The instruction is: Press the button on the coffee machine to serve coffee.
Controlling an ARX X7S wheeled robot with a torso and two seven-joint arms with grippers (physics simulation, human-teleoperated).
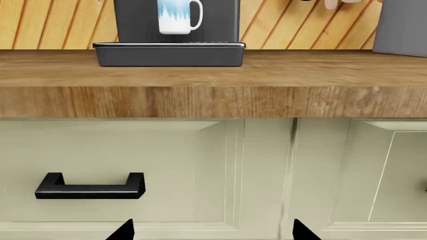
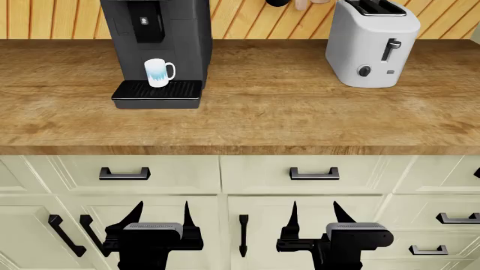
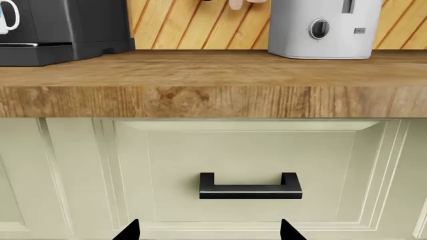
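The coffee machine is a tall dark grey box at the back left of the wooden counter; its top and screen are cut off by the frame. A white mug with a blue pattern stands on its black ridged drip tray. The machine also shows in the left wrist view with the mug, and at the edge of the right wrist view. My left gripper and right gripper are both open and empty, low in front of the cabinet drawers, well below the counter.
A white toaster stands at the back right of the counter. Cream drawers with black handles are under the counter edge. The back wall is slanted wood panelling.
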